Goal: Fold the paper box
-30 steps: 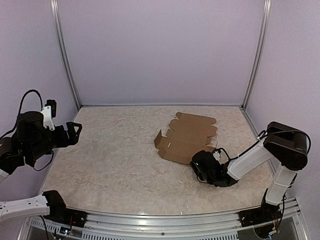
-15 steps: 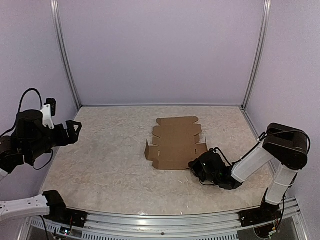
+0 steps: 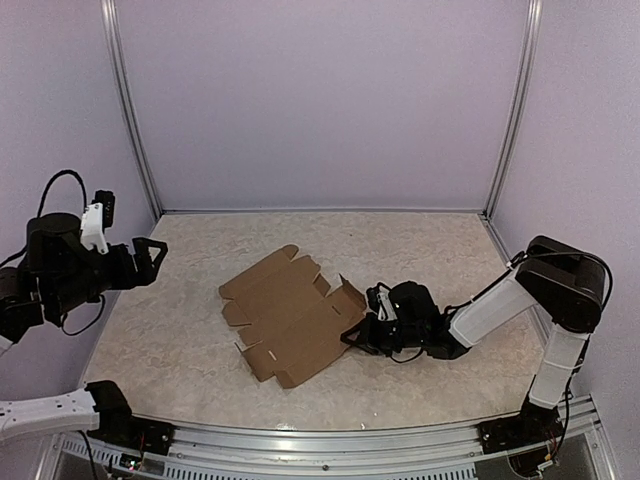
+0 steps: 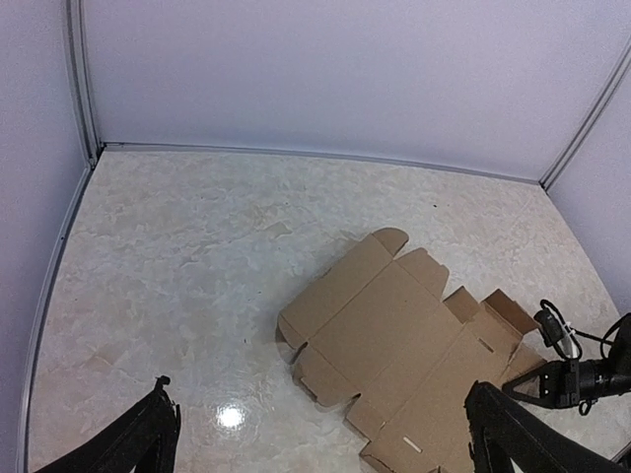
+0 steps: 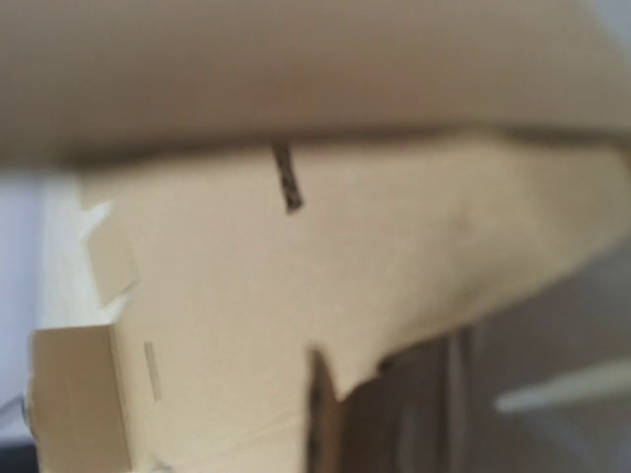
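Right gripper (image 3: 357,335), black with two fingers, is pinched tight on the paper box (image 3: 290,320), a flat brown cardboard sheet with cut flaps and tabs. It bites the sheet's edge at about 3 o'clock. Left gripper (image 3: 150,258), also black, is spread wide with nothing in it. It hangs in the air at the 9 o'clock side of the pale marbled table top (image 3: 180,370), well apart from the sheet.

Count them: one paper box, one table top, two grippers, and two black and white robot arms.

The paper box lies unfolded near the middle of the table top, a little toward 6 o'clock, and it sits at a slant. In the right wrist view the brown sheet is very close and blurry and fills almost the whole picture.

One second ago the paper box lay farther back and more to the right, at about 1 o'clock from the middle. Now it has slid toward 7 o'clock and has turned. The right gripper has gone along with it, from the 4 o'clock side to nearer the middle. The left gripper has stayed in almost the same spot, just as wide.
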